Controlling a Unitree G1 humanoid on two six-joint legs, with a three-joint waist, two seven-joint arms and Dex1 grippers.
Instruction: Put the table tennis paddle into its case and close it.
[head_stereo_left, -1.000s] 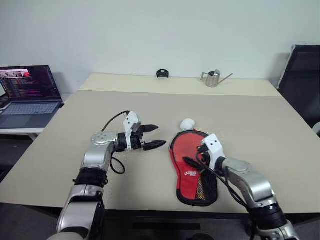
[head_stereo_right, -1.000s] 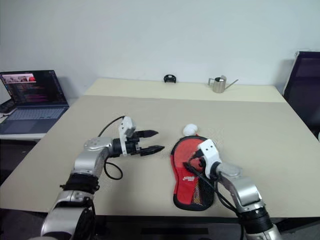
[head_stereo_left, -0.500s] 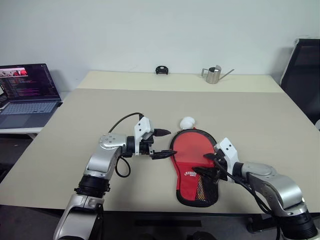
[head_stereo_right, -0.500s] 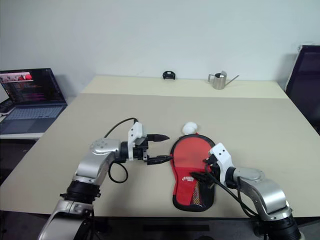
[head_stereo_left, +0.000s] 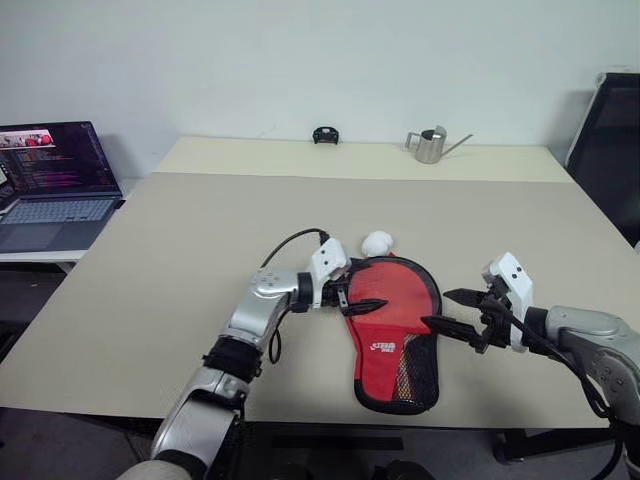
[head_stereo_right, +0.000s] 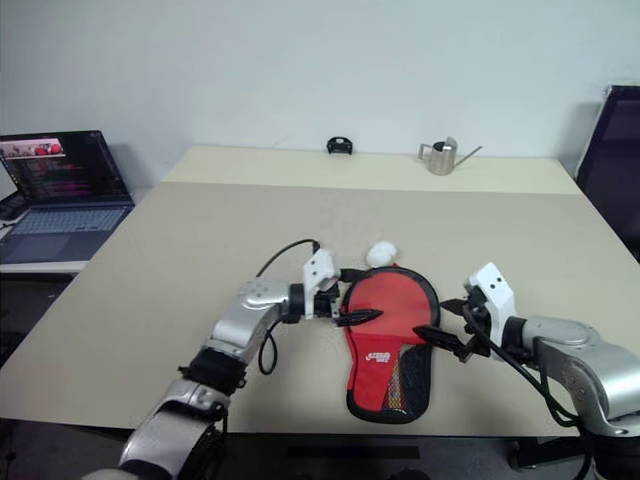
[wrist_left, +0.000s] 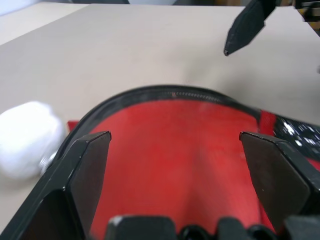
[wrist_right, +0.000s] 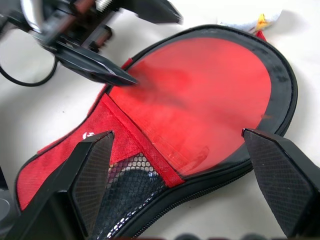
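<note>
Left gripper (head_stereo_left: 368, 287) jaws spread wide at left edge of red case (head_stereo_left: 392, 328), fingertips over its round end, right gripper (head_stereo_left: 452, 312) released too, just off case's right edge, case flat near front of table (head_stereo_left: 200, 240), white ball charm (head_stereo_left: 377, 243) touching case top, paddle inside case, w/ red face showing.

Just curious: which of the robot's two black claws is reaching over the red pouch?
The left claw: its open fingers straddle the red paddle-shaped fabric pouch at its round end. The right claw, also open, hangs beside the pouch.

Beige table (head_stereo_left: 200, 230), case (head_stereo_left: 395, 330), watering can (head_stereo_left: 430, 146), black object (head_stereo_left: 324, 135)
</note>
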